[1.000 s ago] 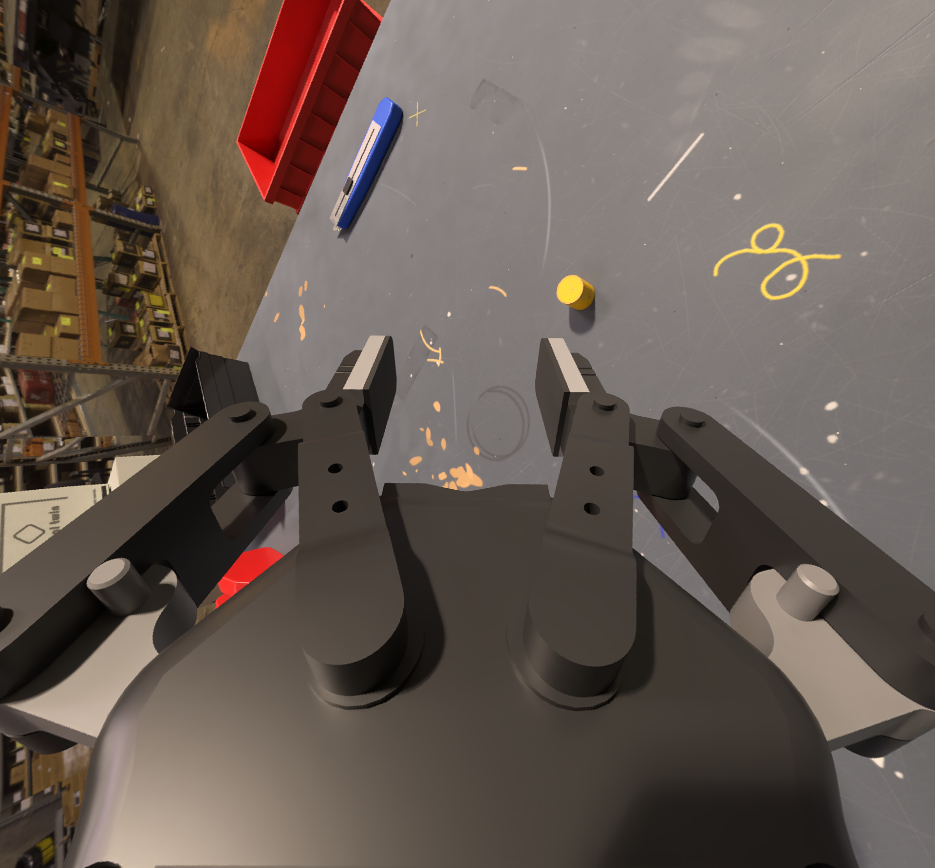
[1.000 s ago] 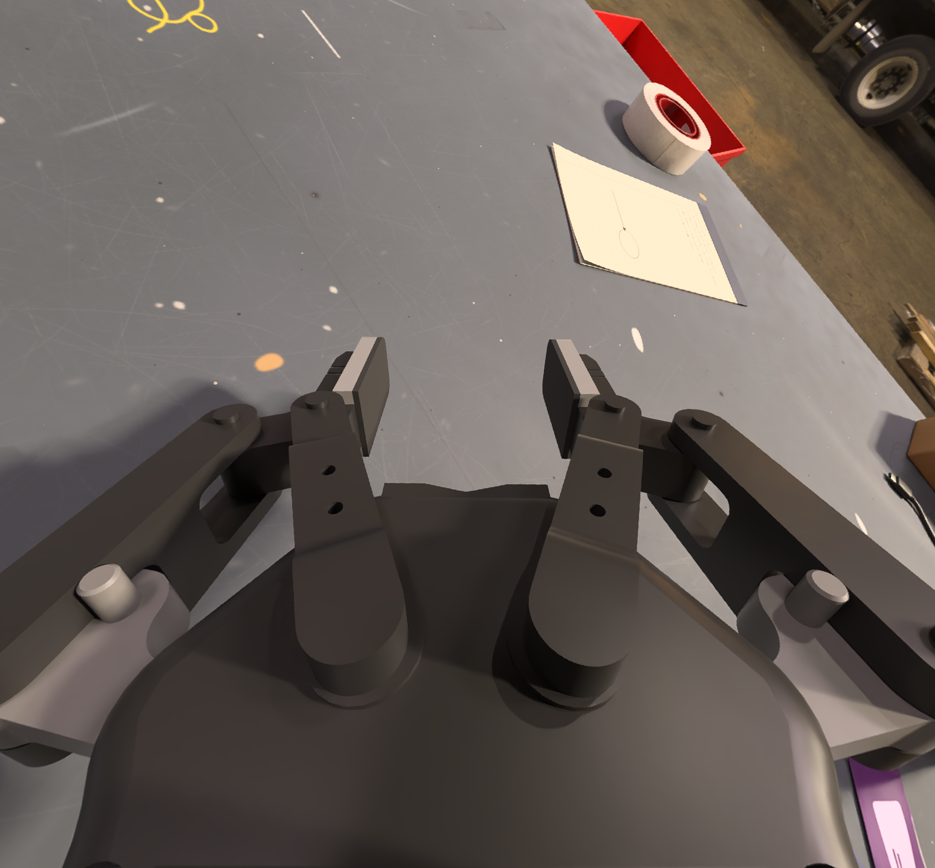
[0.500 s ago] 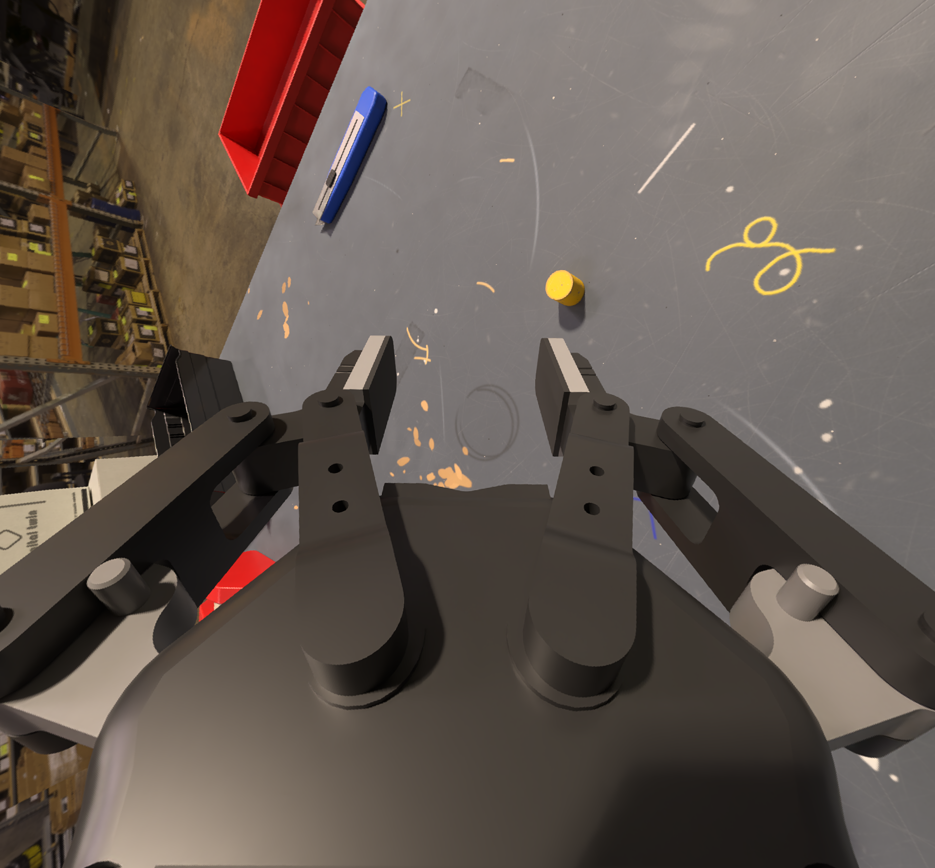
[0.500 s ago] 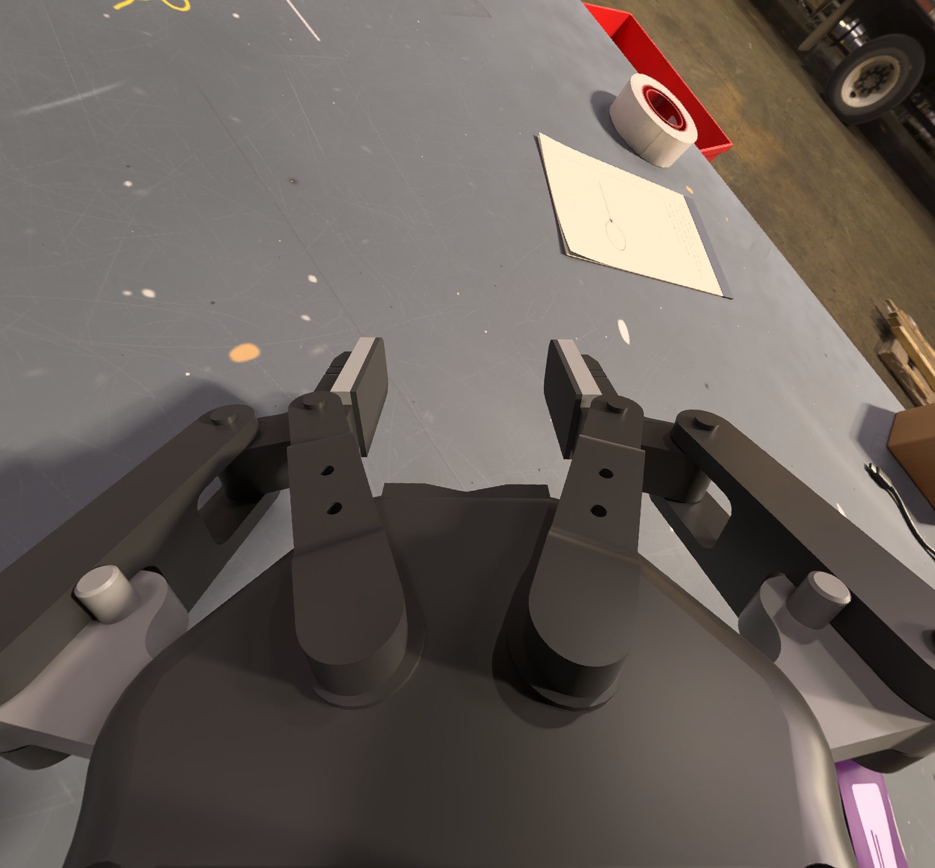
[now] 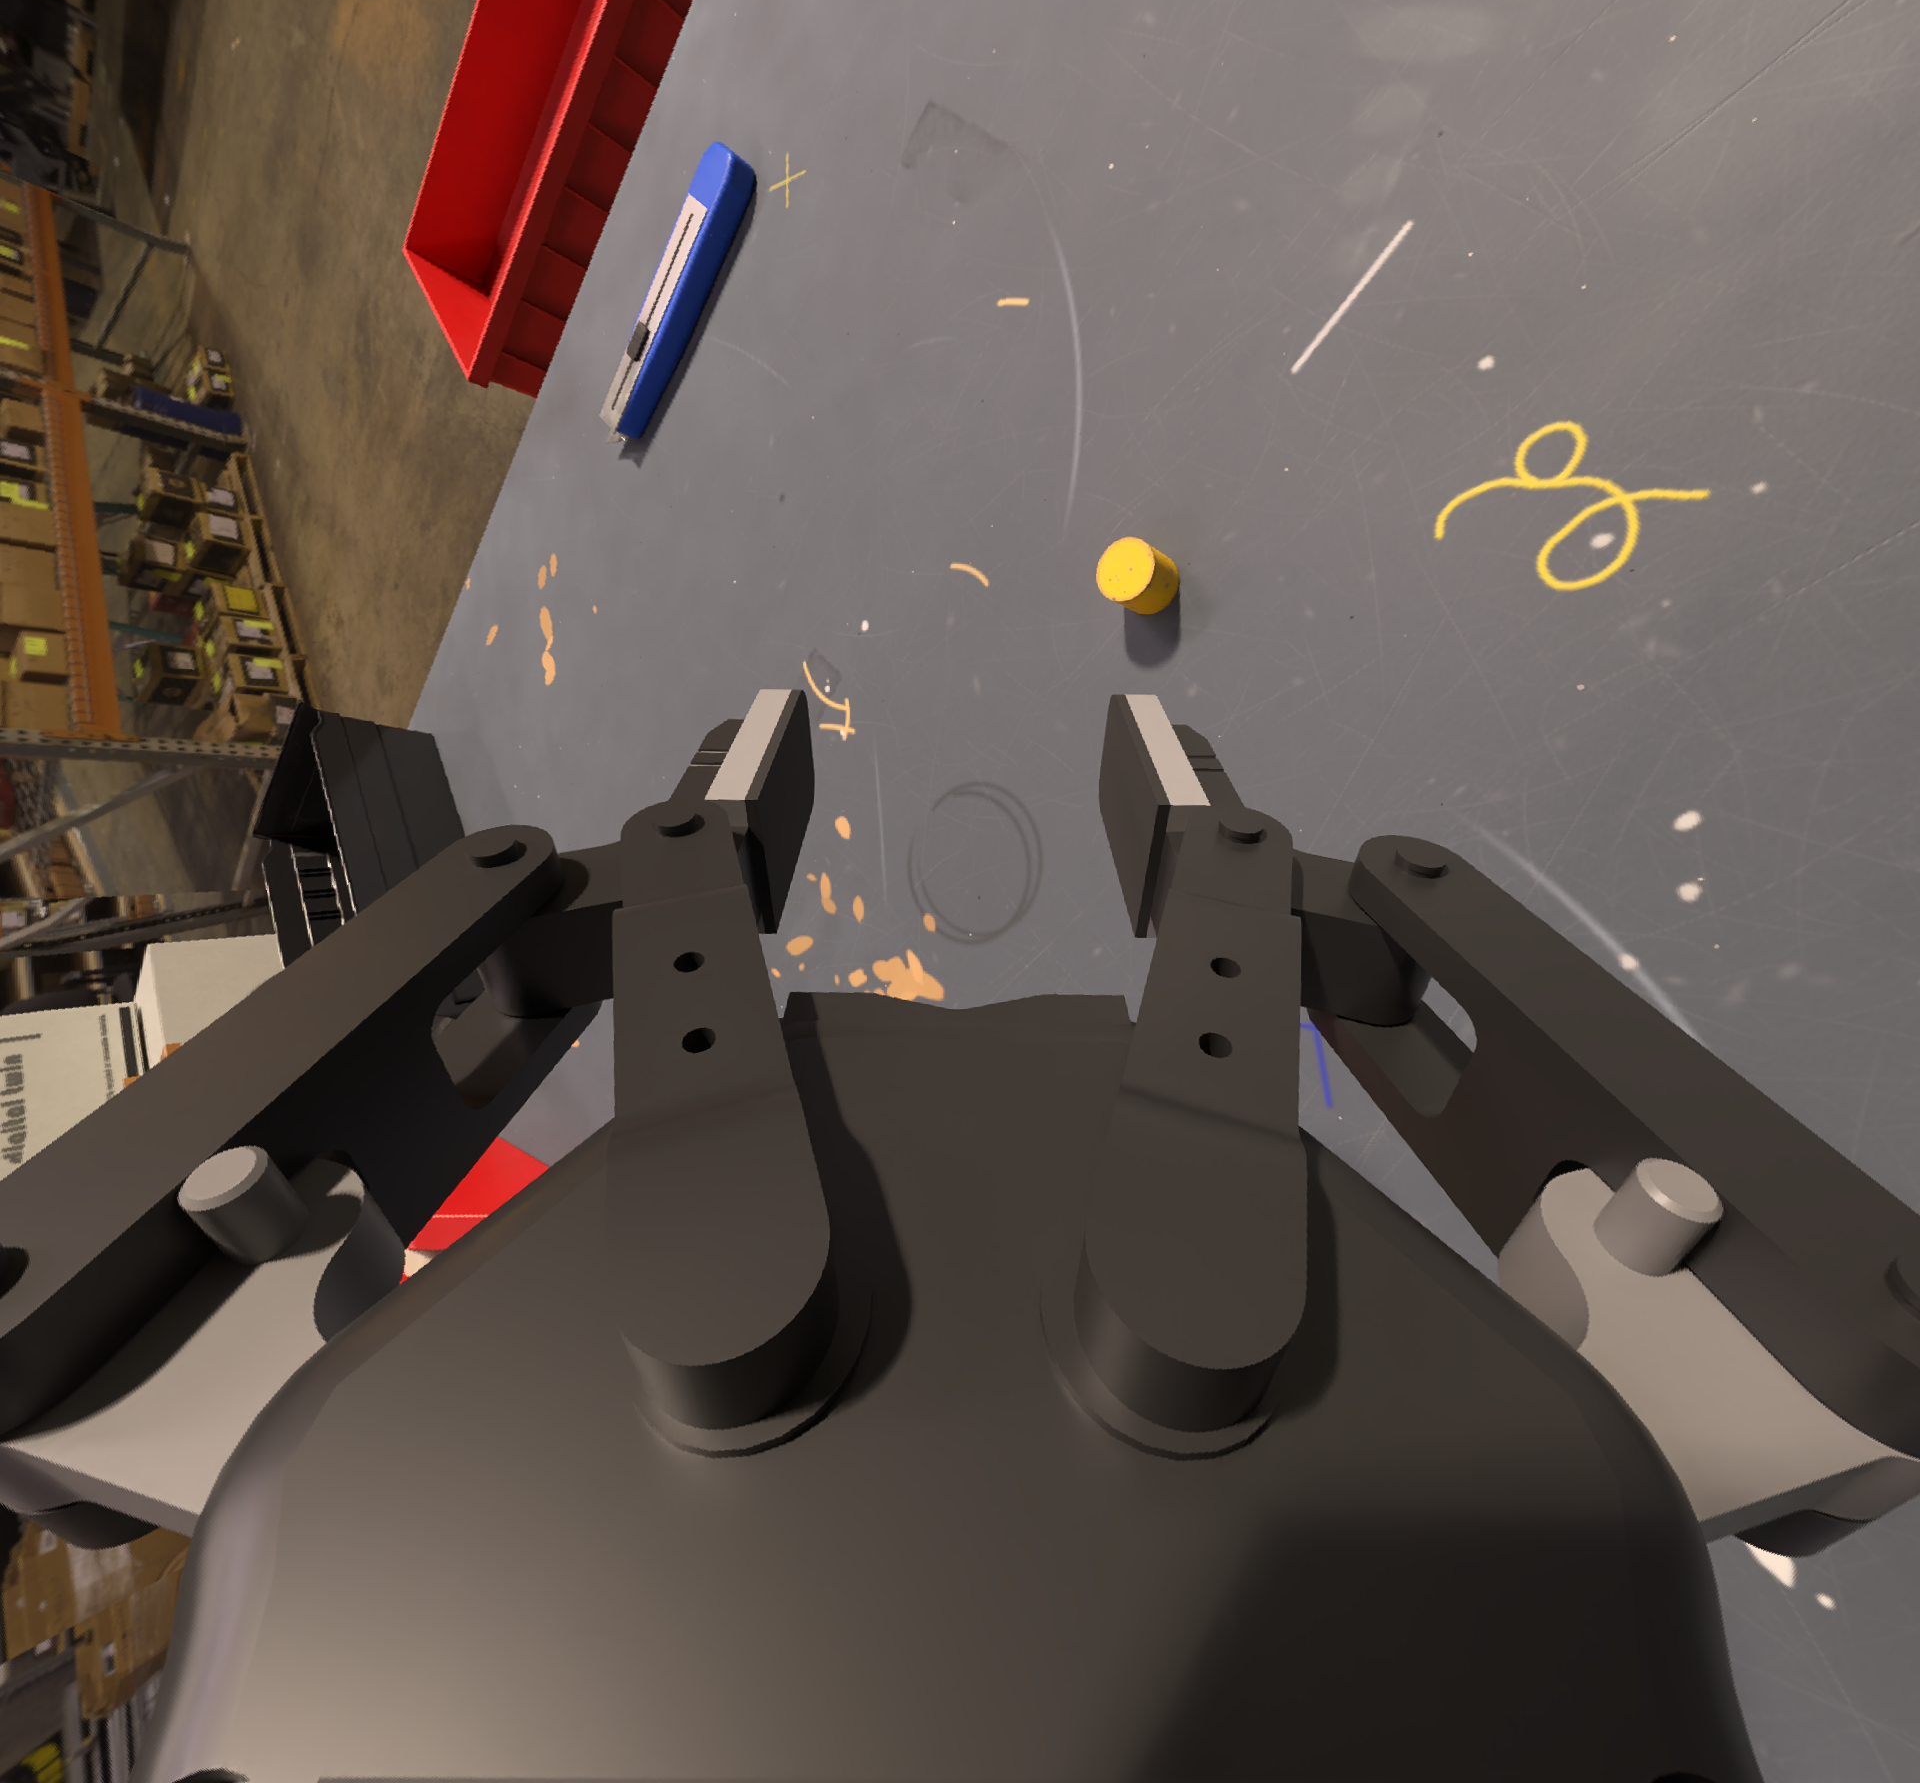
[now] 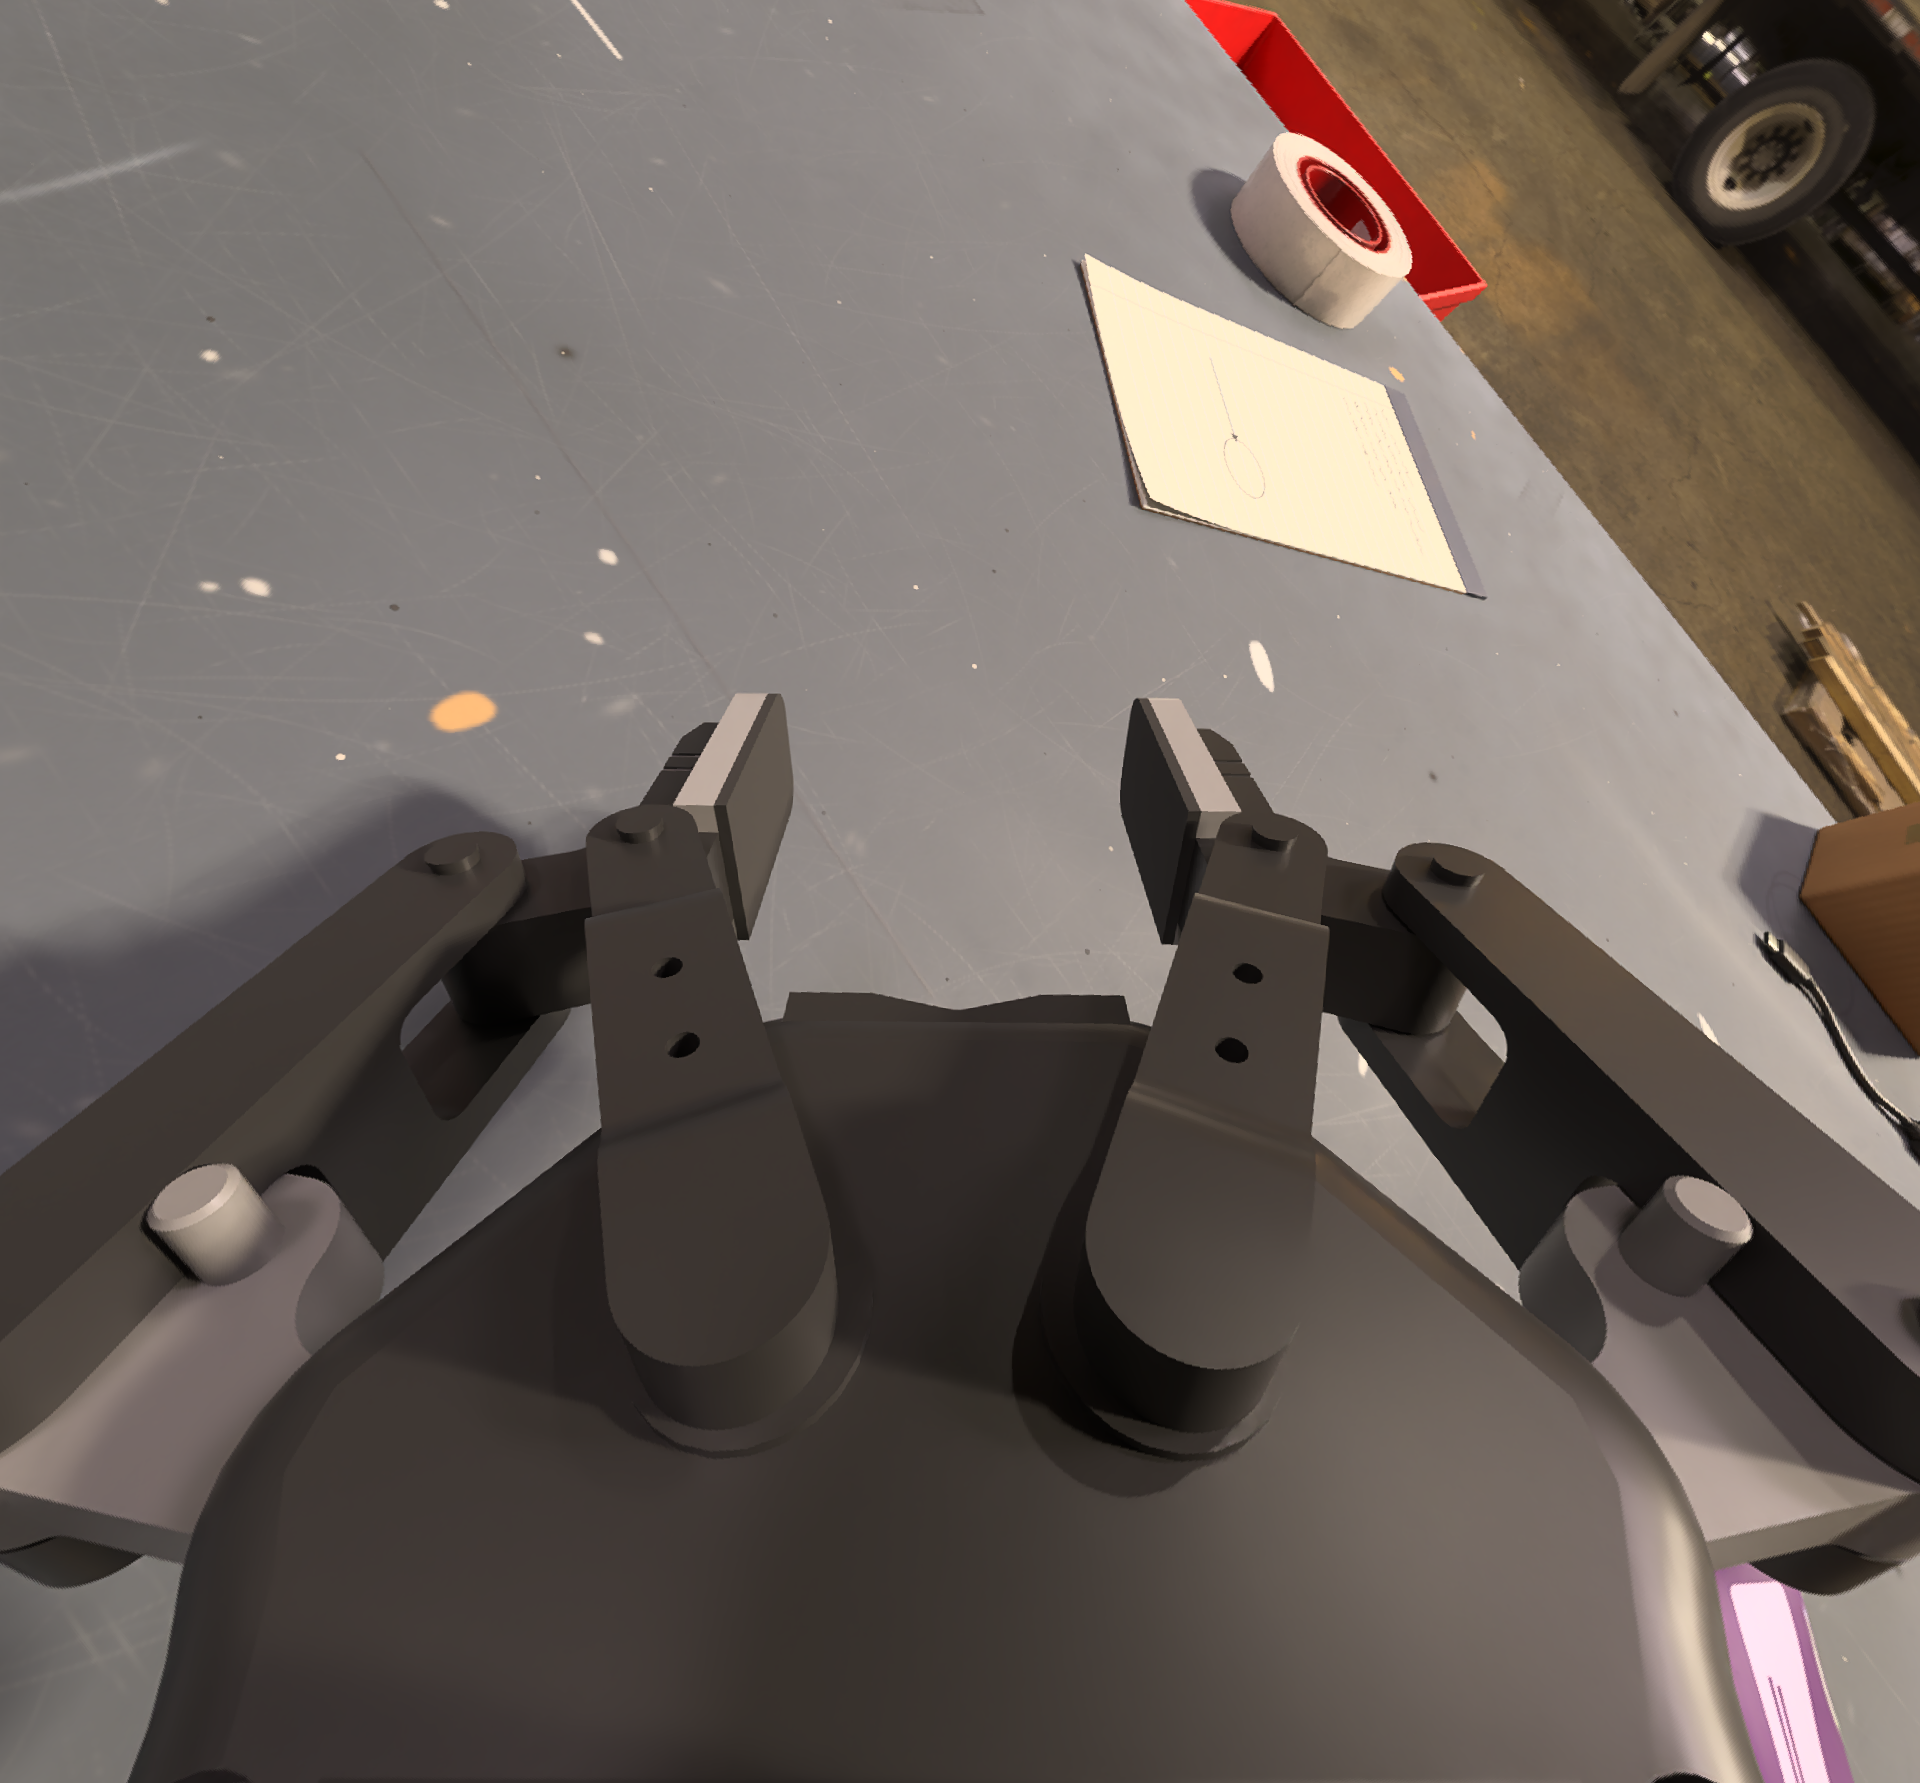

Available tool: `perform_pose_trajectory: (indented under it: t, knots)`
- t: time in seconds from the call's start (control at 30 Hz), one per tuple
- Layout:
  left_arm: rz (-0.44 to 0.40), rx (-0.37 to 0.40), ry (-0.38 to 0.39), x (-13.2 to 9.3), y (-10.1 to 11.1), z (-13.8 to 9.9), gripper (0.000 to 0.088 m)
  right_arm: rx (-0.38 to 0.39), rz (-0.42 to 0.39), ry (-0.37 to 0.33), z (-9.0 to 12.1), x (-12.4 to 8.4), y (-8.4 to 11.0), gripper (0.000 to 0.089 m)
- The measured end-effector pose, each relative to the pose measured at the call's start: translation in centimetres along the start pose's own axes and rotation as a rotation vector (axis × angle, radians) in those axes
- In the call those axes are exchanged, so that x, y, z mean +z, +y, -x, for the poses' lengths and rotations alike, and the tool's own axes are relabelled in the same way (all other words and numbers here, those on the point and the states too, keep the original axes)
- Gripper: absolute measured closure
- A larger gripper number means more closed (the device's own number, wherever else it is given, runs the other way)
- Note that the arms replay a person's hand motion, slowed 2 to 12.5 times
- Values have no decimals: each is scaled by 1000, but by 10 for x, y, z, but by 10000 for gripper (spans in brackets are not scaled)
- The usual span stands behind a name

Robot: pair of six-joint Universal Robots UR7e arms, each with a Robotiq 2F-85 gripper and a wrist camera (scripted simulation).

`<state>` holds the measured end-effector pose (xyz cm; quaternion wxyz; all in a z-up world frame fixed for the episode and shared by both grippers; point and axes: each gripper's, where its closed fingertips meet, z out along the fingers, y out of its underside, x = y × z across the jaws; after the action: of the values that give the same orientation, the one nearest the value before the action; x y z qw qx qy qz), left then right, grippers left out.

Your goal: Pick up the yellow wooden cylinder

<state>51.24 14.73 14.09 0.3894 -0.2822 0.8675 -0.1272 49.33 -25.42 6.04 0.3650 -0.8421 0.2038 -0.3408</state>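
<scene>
Currently the yellow wooden cylinder (image 5: 1137, 576) stands on the grey table (image 5: 1455, 175), ahead of the left gripper (image 5: 954, 736) and offset toward its right finger (image 5: 1155, 767), clear of the gap between the jaws. It seems to stand upright, 1 round end face turned toward the camera, so its long axis runs roughly vertical; not certain. Left jaws: wide apart, holding nothing. Right gripper (image 6: 954, 741): jaws likewise spread, empty, over bare table; cylinder absent from the right wrist view, so the left arm is judged nearer.

Writing: white carton (image 5: 62, 1089) at the left edge bears print, and the cream sheet (image 6: 1273, 445) carries faint lines; neither transcribed. No brand visible on the blue utility knife (image 5: 681, 289).
</scene>
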Motion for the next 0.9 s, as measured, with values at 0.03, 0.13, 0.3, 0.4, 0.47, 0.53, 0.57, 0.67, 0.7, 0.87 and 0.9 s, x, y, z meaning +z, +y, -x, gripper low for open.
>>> perform_pose_trajectory:
  t: [0.03,0.13,0.3,0.4,0.47,0.53,0.57,0.67,0.7,0.87,0.9]
  knots:
    - [1,-1,2,1,0,0,380,0,1,1,0,0,0,321]
    - [4,-3,8,2,2,-2,380,0,2,3,-1,0,1,320]
    - [7,-7,17,5,3,-4,380,-1,5,7,-2,0,2,316]
    - [9,-11,22,7,4,-5,380,-2,6,10,-3,0,3,315]
    - [10,-13,26,8,5,-5,379,-3,7,12,-4,0,3,313]
    - [11,-15,28,9,6,-6,379,-5,7,14,-4,0,3,312]
    - [11,-16,30,9,6,-6,379,-6,7,15,-5,0,4,312]
    - [13,-18,33,11,7,-7,379,-8,8,19,-5,0,4,310]
    - [13,-18,33,11,7,-7,379,-8,8,20,-6,0,4,309]
    - [15,-18,35,13,8,-8,379,-10,9,24,-7,0,5,305]
    - [15,-18,34,14,8,-8,379,-10,10,25,-7,0,5,305]
